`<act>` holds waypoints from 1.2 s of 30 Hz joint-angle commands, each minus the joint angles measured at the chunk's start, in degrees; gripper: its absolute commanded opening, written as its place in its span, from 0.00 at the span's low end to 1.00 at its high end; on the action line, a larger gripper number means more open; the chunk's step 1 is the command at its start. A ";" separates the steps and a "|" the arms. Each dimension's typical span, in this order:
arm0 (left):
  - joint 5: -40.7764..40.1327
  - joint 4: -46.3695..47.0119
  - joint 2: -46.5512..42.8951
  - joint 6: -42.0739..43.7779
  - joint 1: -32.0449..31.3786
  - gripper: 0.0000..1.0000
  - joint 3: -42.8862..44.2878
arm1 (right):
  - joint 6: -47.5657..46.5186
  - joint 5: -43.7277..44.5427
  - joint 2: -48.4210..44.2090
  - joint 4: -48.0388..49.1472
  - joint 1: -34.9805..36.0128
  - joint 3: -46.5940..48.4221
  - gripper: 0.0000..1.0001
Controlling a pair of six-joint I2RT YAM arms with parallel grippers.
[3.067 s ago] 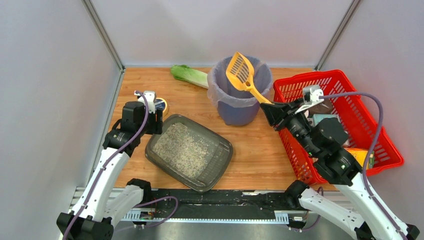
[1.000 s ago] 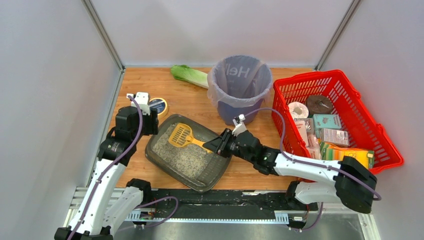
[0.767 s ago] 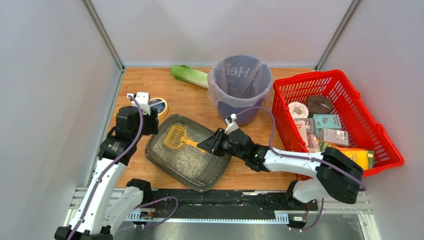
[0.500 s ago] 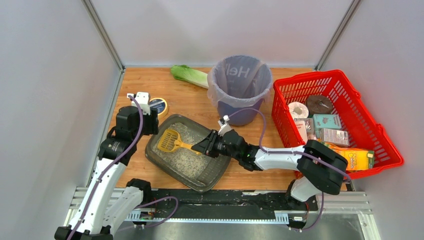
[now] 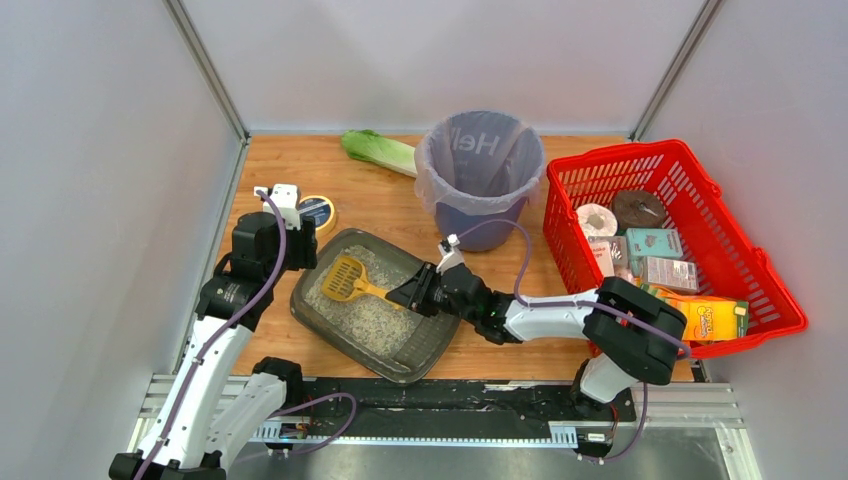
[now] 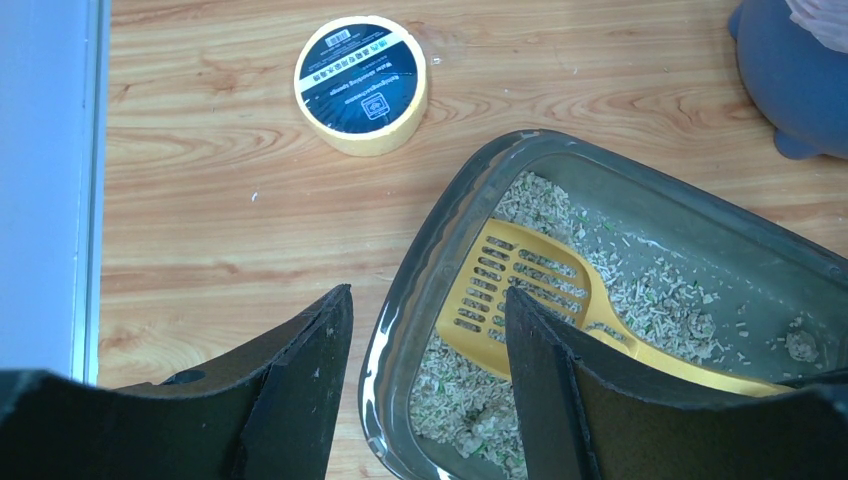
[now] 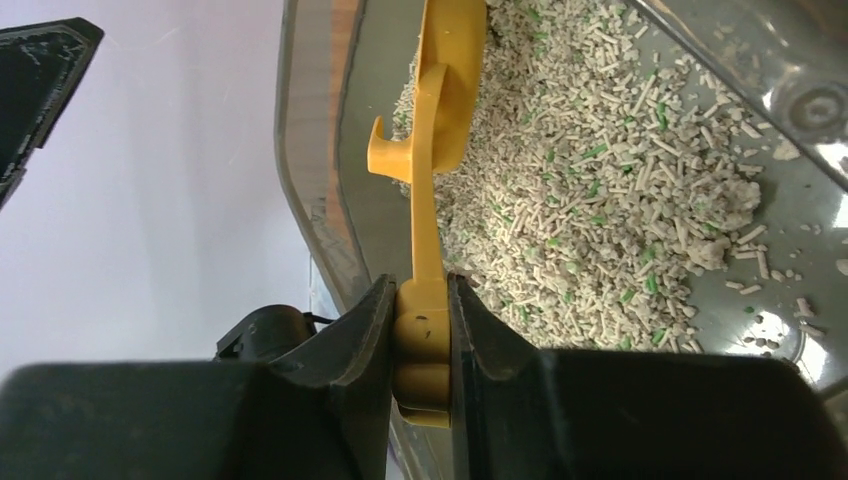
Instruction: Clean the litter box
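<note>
We're mid-job, we reckon: the right gripper point(image 7: 421, 318) is clamped on the handle of the yellow scoop point(image 5: 345, 280), head down in the pellets point(image 7: 560, 180), but clumps point(image 7: 722, 245) sit among them, so lifting those into the purple-lined bin point(image 5: 480, 180) is left. The left gripper point(image 6: 428, 300) hangs with fingers spread wide over a corner of the litter box point(image 5: 428, 335), holding nothing. That box sits near-left on the table point(image 5: 380, 200), shallow dark see-through plastic, pale pellets with green flecks, floor bare toward the right.

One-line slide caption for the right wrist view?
Right gripper clamped on the yellow scoop by its handle, scoop head down in the pellet litter of the litter box.
</note>
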 commanded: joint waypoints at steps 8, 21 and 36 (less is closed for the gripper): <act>0.13 1.69 -0.04 0.79 -0.15 0.66 -0.10 | -13.73 10.56 -1.97 -11.21 3.82 4.59 0.47; 0.04 1.86 -0.92 0.53 -0.15 0.67 -0.19 | -30.44 12.15 -5.05 -14.48 5.14 8.55 0.75; -1.89 1.95 -1.80 0.09 -0.15 0.73 -0.27 | -39.49 24.69 -16.11 -15.79 4.97 2.49 0.77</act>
